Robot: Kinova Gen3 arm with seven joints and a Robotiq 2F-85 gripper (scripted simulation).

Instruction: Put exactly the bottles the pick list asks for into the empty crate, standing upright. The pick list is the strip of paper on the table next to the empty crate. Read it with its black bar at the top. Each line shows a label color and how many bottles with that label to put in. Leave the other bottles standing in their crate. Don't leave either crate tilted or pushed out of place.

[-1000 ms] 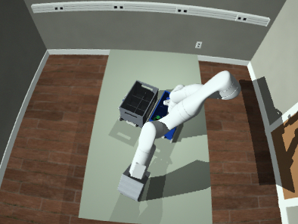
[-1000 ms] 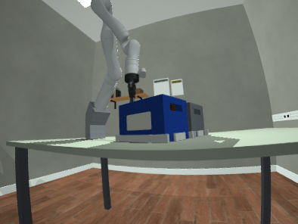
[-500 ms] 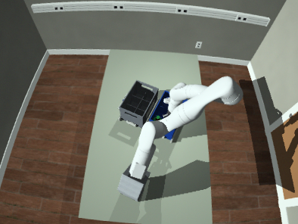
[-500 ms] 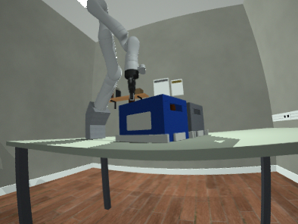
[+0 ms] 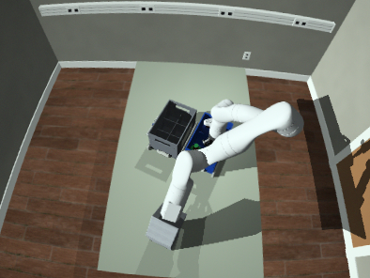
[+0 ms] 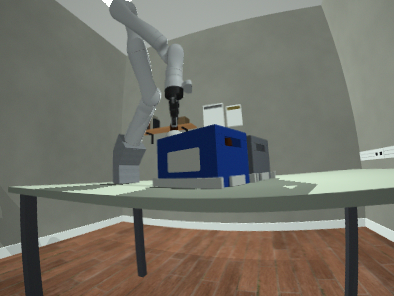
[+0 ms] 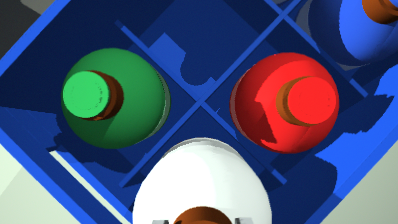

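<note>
Gray walls [image 5: 188, 44] [image 6: 280, 70] and brown wood flooring [image 5: 61, 164] [image 6: 200, 260] surround the pale green table [image 5: 119, 211] [image 6: 300, 200] where I work, my white arm [image 5: 235, 136] [image 6: 142, 75] arched high over two crates. Closed around the brown neck of a white bottle [image 6: 174, 133] [image 7: 202, 172], my gripper [image 6: 174, 125] [image 7: 202, 220] has it in its grasp, neck up, with its white shoulder showing above the near rim of the blue crate [image 5: 213, 165] [image 6: 187, 159] [image 7: 30, 160].

Below my wrist, a green bottle [image 7: 117, 100] and a red bottle [image 7: 285, 105] stand in separate compartments of the blue crate, one on either side of the divider crossing [image 7: 201, 101]. A blue bottle [image 7: 365, 45] occupies another compartment beyond the red one, partly cut off by the edge of my wrist view. The compartment between the green and red bottles, across the crossing from the white one, holds no bottle.

Just beside the blue crate, the gray crate [image 5: 161, 143] [image 6: 260, 155] stands upright on the table, its visible dark compartments without bottles. Two pale sheets [image 6: 213, 115] [image 6: 234, 115] show behind the crates in the exterior view; I cannot read them.
</note>
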